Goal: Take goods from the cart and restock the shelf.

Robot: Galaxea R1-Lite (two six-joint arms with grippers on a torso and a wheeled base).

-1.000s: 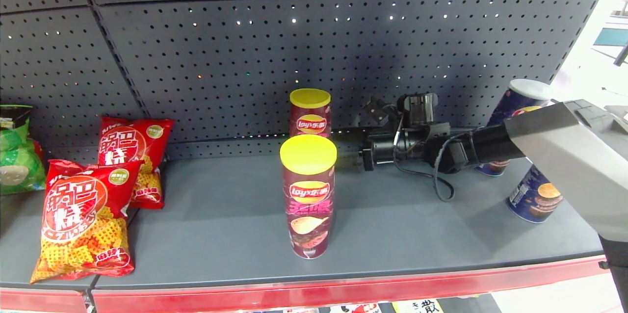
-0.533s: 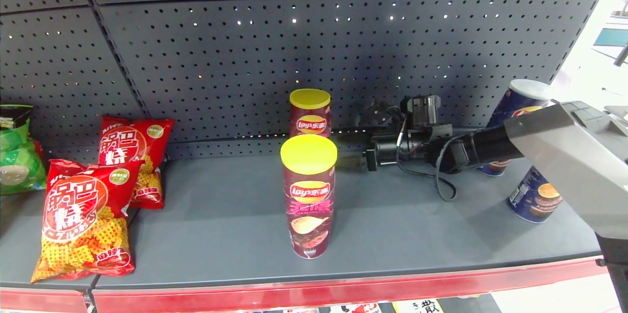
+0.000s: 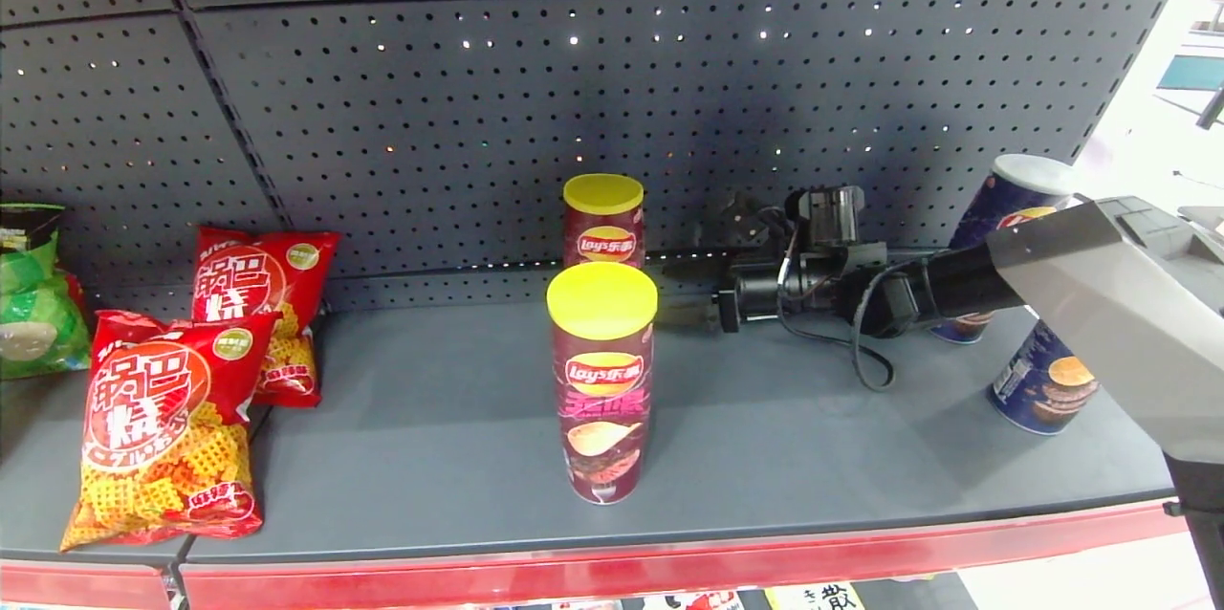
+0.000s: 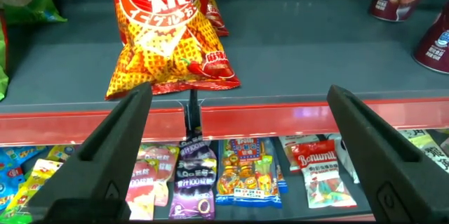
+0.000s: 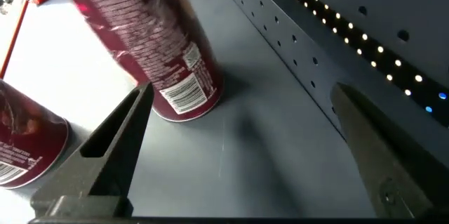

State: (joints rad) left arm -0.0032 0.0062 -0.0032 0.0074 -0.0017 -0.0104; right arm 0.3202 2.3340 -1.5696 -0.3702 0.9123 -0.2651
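Rear can: the maroon cardboard chip can with a yellow plastic lid stands at the back of the grey metal shelf, near the dark perforated back panel.
Change: the right gripper has slid a touch to the right since a second ago, away from the can. The can itself hasn't budged.
Right claw: jaws spread wide, nothing between them. It sits just beside the rear can, apart from it, low over the shelf.
In the way: a second maroon can with a yellow lid stands directly in front and hides the rear can's lower half in the head view.
Around: two navy chip cans sit behind the right arm. Two red crinkly snack bags lean at the shelf's left, with a green bag at the far left.
Left claw: the left gripper is wide open and empty, out in front of the shelf's red front strip.
Axis: the rear can is upright, long axis vertical, lid on top and label facing front. The right wrist view shows its base flat on the shelf.
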